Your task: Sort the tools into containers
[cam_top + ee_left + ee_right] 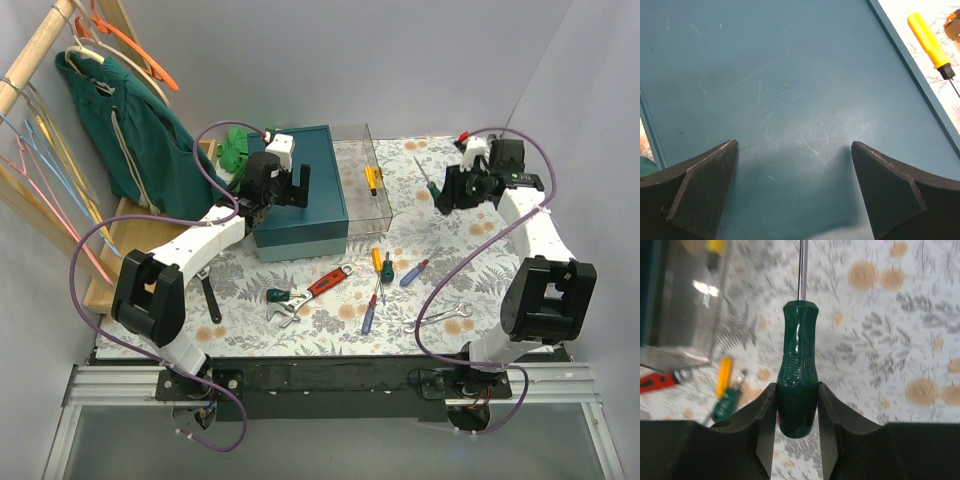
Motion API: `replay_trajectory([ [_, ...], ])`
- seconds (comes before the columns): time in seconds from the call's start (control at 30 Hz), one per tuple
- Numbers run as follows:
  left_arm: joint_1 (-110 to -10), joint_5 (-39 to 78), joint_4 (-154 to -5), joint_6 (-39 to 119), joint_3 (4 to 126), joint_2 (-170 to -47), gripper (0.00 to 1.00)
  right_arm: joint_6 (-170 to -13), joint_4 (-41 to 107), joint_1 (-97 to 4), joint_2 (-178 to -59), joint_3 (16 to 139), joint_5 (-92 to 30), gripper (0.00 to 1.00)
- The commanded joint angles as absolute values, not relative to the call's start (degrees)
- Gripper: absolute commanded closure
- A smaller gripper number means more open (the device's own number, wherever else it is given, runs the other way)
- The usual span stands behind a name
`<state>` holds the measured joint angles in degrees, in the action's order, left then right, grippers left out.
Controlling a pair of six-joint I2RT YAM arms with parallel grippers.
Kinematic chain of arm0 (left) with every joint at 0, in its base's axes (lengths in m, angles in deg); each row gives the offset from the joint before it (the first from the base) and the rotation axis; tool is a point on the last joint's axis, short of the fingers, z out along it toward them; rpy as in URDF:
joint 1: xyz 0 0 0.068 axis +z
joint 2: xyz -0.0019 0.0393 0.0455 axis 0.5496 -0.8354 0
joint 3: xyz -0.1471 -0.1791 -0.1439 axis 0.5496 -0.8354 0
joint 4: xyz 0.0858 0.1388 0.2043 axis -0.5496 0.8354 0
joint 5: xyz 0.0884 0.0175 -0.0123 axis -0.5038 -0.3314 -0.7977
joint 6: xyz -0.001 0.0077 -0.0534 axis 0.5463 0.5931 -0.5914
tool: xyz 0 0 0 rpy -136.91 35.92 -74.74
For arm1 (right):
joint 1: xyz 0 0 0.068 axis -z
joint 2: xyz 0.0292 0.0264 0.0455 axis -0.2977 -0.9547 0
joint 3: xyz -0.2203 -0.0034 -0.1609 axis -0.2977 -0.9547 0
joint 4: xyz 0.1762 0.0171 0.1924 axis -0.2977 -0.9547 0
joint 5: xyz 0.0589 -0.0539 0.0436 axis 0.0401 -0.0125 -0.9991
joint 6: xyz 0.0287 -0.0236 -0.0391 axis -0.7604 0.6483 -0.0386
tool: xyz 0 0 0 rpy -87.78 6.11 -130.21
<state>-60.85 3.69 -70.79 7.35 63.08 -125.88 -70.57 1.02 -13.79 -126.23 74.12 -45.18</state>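
My right gripper (797,396) is shut on the dark green handle of a screwdriver (799,370), held above the floral table with its shaft pointing away. From above, the right gripper (442,197) hangs just right of the clear box (362,190), which holds a yellow-handled screwdriver (371,178). My left gripper (795,150) is open and empty over the big teal box (790,85), also seen from above (298,187). Loose on the table lie a red-handled adjustable wrench (326,282), a green-handled tool (278,295), several screwdrivers (382,265), a silver spanner (441,317) and a black wrench (211,299).
A green garment (130,125) and coloured hangers (40,160) hang on a wooden rack at the left, above a wooden shelf (110,260). A bright green object (237,146) sits at the left of the teal box (310,215). Purple cables loop off both arms.
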Motion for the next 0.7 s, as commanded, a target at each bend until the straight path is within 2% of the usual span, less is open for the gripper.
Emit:
replay_trajectory([
  [0.0, -60.6, 4.1, -71.2, 6.9, 65.1, -125.3, 0.02, -87.3, 6.3, -14.5, -127.9, 87.3, -60.7, 0.99],
  [0.17, -60.6, 3.4, -71.6, 7.2, 64.0, -124.3, 0.02, -99.8, 7.7, -17.2, -134.0, 94.5, -74.7, 0.99],
  [0.3, -60.6, 3.0, -72.0, 7.5, 63.1, -123.5, 0.02, -101.0, 7.4, -24.3, -137.2, 97.6, -73.5, 0.99],
  [0.43, -60.6, 2.9, -72.0, 7.9, 62.8, -122.6, 0.02, -101.0, 5.7, -26.3, -140.3, 98.4, -70.1, 0.99],
  [0.5, -60.6, 2.8, -72.0, 8.1, 62.5, -122.2, 0.02, -100.9, 5.5, -26.8, -142.0, 98.9, -70.2, 0.95],
  [0.53, -60.6, 2.8, -72.0, 8.2, 62.6, -122.1, 0.02, -100.7, 5.2, -27.0, -142.4, 99.3, -70.1, 0.88],
  [0.57, -60.6, 2.6, -72.0, 8.3, 62.4, -122.1, 0.02, -100.3, 5.1, -27.1, -142.9, 99.7, -70.4, 0.64],
  [0.67, -60.6, 2.6, -72.0, 8.6, 62.1, -121.6, 0.02, -99.9, 5.0, -27.1, -142.7, 101.2, -69.3, 0.38],
])
